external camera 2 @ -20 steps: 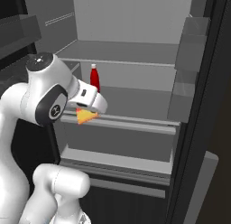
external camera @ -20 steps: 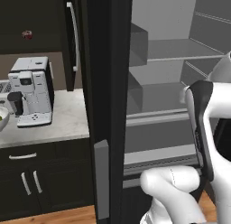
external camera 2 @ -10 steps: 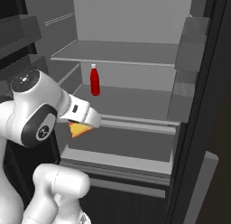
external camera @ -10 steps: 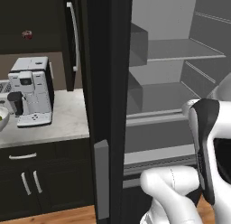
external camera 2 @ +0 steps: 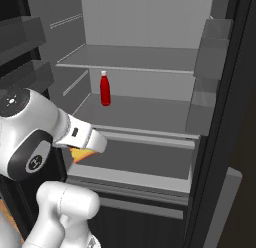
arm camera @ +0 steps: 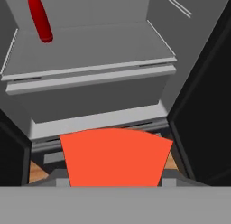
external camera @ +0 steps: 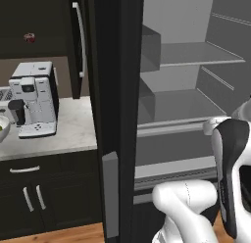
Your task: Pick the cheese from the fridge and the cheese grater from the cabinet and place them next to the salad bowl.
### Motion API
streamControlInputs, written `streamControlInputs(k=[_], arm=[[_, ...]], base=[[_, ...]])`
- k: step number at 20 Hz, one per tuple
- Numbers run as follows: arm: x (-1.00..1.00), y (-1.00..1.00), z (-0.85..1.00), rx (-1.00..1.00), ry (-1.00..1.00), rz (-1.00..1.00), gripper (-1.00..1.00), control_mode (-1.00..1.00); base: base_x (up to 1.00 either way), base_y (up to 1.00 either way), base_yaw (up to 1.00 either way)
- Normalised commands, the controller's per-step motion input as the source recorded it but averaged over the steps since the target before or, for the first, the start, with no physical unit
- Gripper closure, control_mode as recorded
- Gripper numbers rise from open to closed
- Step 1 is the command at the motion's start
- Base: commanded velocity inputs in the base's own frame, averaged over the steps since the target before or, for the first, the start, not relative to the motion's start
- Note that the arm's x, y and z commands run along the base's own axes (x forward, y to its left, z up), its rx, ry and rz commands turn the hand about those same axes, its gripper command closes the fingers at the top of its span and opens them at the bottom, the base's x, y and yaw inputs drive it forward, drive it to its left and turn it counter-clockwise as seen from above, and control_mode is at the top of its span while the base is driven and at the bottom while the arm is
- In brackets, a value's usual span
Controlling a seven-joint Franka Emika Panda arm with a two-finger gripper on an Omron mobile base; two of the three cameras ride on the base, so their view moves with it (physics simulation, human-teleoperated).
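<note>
My gripper (external camera 2: 82,153) is shut on the cheese (external camera 2: 79,154), an orange wedge that peeks out under the hand. In the hand view the wedge's red face (arm camera: 115,157) spans the gap between the fingertips (arm camera: 54,175). The hand hangs in front of the open fridge (external camera 2: 140,112), at the height of its lower drawer. The fridge's black door (external camera: 117,90) stands open, seen edge-on. The salad bowl (external camera: 2,127) shows as a sliver with green in it at the counter's left edge. A dark cabinet door with a long silver handle (external camera: 78,41) rises left of the fridge door. The cheese grater is hidden.
A red bottle (external camera 2: 104,88) stands on the fridge's middle shelf, also in the hand view (arm camera: 39,17). A white coffee machine (external camera: 33,100) sits on the pale counter (external camera: 68,134) above dark drawers. A tiny dark-red round object (external camera: 30,37) is in the open upper cabinet.
The arm has drawn back and down from the middle shelf, carrying the cheese out toward the base. The bottle, once partly hidden behind the hand, is now in the open.
</note>
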Motion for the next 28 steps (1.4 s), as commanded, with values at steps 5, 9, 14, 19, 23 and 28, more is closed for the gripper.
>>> streamControlInputs(k=[5,9,14,19,23,28], arm=[[-0.33,0.00,0.00,0.00,0.00,0.00,1.00,1.00],[0.00,0.00,0.00,0.00,0.00,0.00,1.00,1.00],[0.00,0.00,0.00,0.00,0.00,0.00,1.00,1.00],[0.00,0.00,0.00,0.00,0.00,0.00,1.00,1.00],[0.00,0.00,0.00,0.00,0.00,0.00,1.00,1.00],[0.00,0.00,0.00,0.00,0.00,0.00,1.00,1.00]], base=[[-0.09,0.00,0.00],[-0.48,0.00,0.00],[-0.51,0.15,0.00],[-0.32,0.58,0.01],[-0.15,0.81,0.01],[-0.25,0.69,0.00]])
